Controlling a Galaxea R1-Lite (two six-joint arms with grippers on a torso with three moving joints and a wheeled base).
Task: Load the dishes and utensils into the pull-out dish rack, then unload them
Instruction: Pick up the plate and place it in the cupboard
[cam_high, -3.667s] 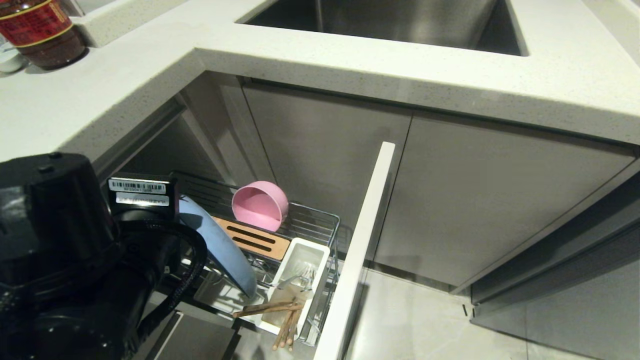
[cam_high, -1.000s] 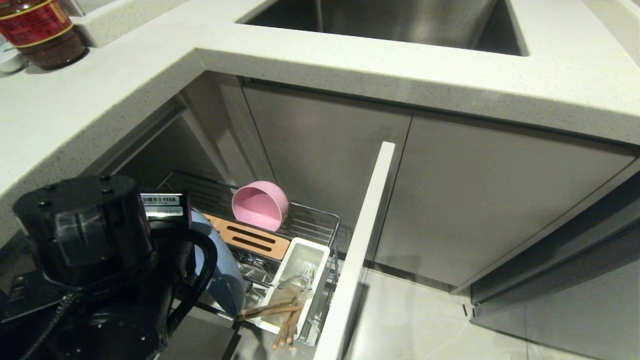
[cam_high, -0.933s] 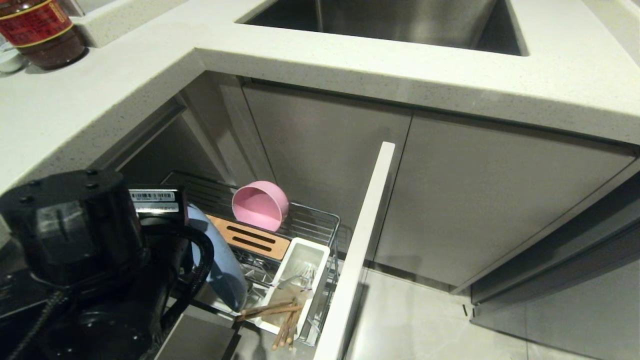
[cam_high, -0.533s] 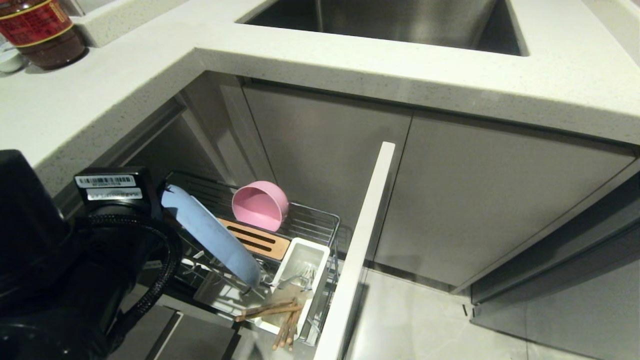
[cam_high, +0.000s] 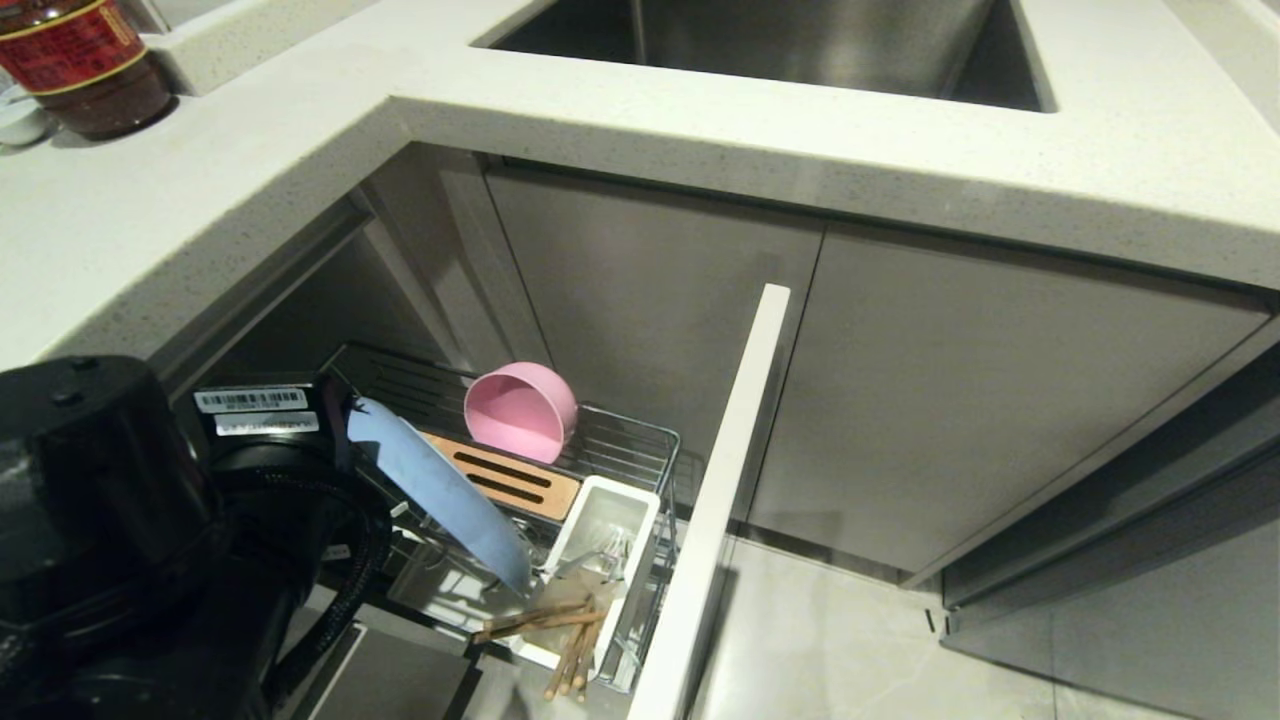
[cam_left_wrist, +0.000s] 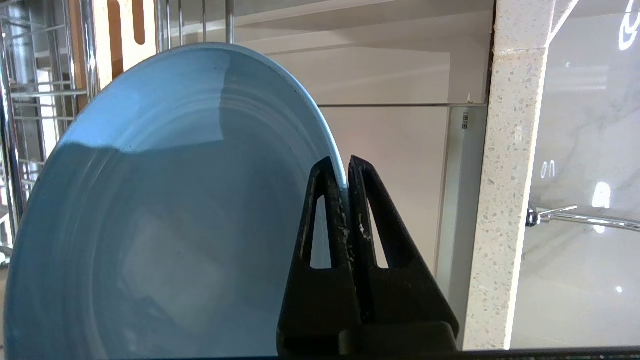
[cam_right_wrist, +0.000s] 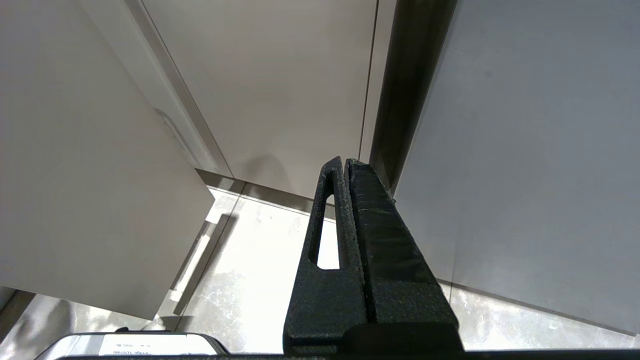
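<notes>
My left gripper (cam_left_wrist: 344, 165) is shut on the rim of the light-blue plate (cam_left_wrist: 165, 200). In the head view the plate (cam_high: 440, 490) leans steeply over the pull-out dish rack (cam_high: 655, 437), its low edge near the white utensil cup (cam_high: 640, 520). My left arm (cam_high: 150, 520) hides the gripper there. The pink bowl (cam_high: 522, 410) lies on its side at the rack's back, beside the slotted wooden strip (cam_high: 510, 480). The chopsticks (cam_high: 545, 620) stick out of the cup's near end and the fork (cam_high: 598, 552) lies inside it. My right gripper (cam_right_wrist: 346, 161) hangs shut and empty over the floor.
The rack's white front panel (cam_high: 715, 510) stands out from the grey cabinet doors (cam_high: 980, 400). Overhead runs the speckled countertop (cam_high: 700, 130) with the steel sink (cam_high: 780, 40). A red-labelled jar (cam_high: 80, 60) stands at the far left. Tiled floor (cam_high: 850, 650) lies to the right.
My left arm has shifted only slightly with the plate in its grip. Bowl, chopsticks and fork have kept still.
</notes>
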